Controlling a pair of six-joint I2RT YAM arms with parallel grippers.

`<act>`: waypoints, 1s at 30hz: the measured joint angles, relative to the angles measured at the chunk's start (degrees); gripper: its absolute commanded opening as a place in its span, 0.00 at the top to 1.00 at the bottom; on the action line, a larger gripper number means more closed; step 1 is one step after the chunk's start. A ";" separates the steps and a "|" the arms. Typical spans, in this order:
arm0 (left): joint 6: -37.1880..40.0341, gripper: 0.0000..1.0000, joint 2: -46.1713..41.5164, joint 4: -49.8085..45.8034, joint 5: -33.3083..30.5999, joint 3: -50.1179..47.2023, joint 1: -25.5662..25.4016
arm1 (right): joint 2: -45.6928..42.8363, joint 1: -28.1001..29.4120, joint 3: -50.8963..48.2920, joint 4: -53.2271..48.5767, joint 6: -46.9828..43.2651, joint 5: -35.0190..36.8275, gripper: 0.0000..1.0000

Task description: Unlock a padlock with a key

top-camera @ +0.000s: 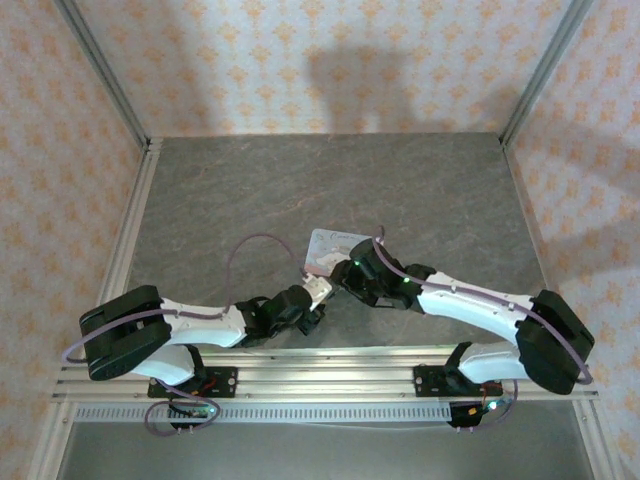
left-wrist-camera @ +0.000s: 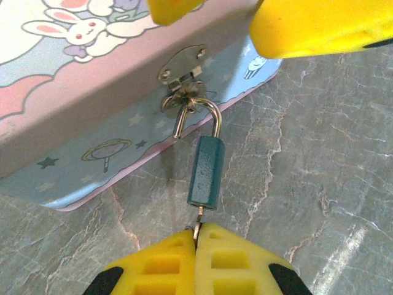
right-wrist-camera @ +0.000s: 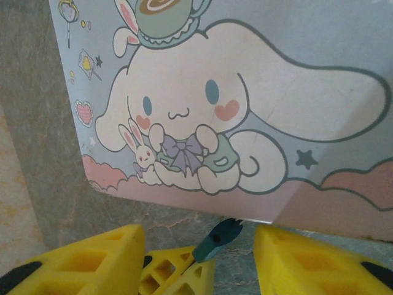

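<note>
The dark-blue padlock [left-wrist-camera: 206, 172] hangs by its thin shackle [left-wrist-camera: 199, 114] from the hasp [left-wrist-camera: 183, 69] of the pale-blue tin [left-wrist-camera: 73, 110]. The shackle's left leg ends just outside the lock body. The thin metal key [left-wrist-camera: 198, 220] sticks into the padlock's bottom end, and my left gripper [left-wrist-camera: 197, 238] is shut on it. My right gripper [right-wrist-camera: 196, 261] is open. Its fingers [right-wrist-camera: 319, 264] hover above the padlock [right-wrist-camera: 218, 241] without touching it. From above, both grippers meet at the tin's [top-camera: 335, 246] near edge, the left gripper [top-camera: 318, 290] below the right gripper [top-camera: 347, 272].
The tin's lid [right-wrist-camera: 245, 92] with the white cartoon character lies flat on the grey marbled table [top-camera: 420, 190]. Patterned walls and metal frame posts [top-camera: 105, 75] enclose the table. The aluminium rail [top-camera: 330, 372] with both arm bases runs along the near edge.
</note>
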 measured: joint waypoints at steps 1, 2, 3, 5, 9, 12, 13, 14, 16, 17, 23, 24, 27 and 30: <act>0.46 1.00 0.00 -0.48 0.00 0.22 -0.13 | -0.09 0.00 -0.35 -0.02 0.04 0.17 0.57; 0.85 1.00 0.00 -0.90 -0.02 0.39 -0.24 | -0.13 -0.04 -0.61 -0.11 0.09 0.26 0.58; 1.62 1.00 0.00 -1.57 -0.02 0.68 -0.24 | -0.17 -0.22 -0.92 -0.26 0.07 0.33 0.59; 2.93 1.00 0.04 -3.15 -0.04 1.53 -0.24 | -0.33 -0.68 -1.44 -0.44 0.07 0.33 0.61; 5.62 1.00 0.09 -6.08 -0.02 3.63 -0.24 | -1.07 -2.91 -2.69 -0.44 -0.02 -0.76 0.62; 7.39 1.00 0.09 -7.89 -0.02 5.14 -0.24 | -1.73 -4.31 -3.37 -0.44 -0.42 -1.75 0.63; 7.85 1.00 0.11 -8.37 -0.02 5.46 -0.24 | -1.92 -4.55 -3.48 -0.44 -0.61 -1.95 0.63; 8.37 1.00 0.17 -8.94 0.00 5.86 -0.24 | -2.14 -4.79 -3.61 -0.42 -0.81 -2.14 0.63; 9.35 1.00 0.50 -9.75 0.00 6.51 -0.24 | -2.49 -5.09 -3.89 -0.48 -1.11 -2.34 0.64; 9.79 1.00 0.70 -10.27 0.02 6.88 -0.24 | -2.71 -5.09 -3.93 -0.63 -1.36 -2.45 0.65; 12.72 1.00 2.82 -12.59 0.68 9.40 -0.13 | -3.91 -5.09 -3.96 -2.91 -3.23 -2.21 0.68; 13.44 1.00 3.06 -13.11 1.09 9.79 0.07 | -4.20 -5.14 -3.96 -3.69 -3.72 -2.01 0.68; 15.39 1.00 3.23 -15.06 1.75 10.91 0.59 | -5.55 -5.66 -3.96 -6.40 -5.46 -1.60 0.69; 17.35 1.00 3.23 -16.70 2.58 11.98 1.22 | -6.69 -7.02 -3.96 -8.94 -7.50 -1.36 0.69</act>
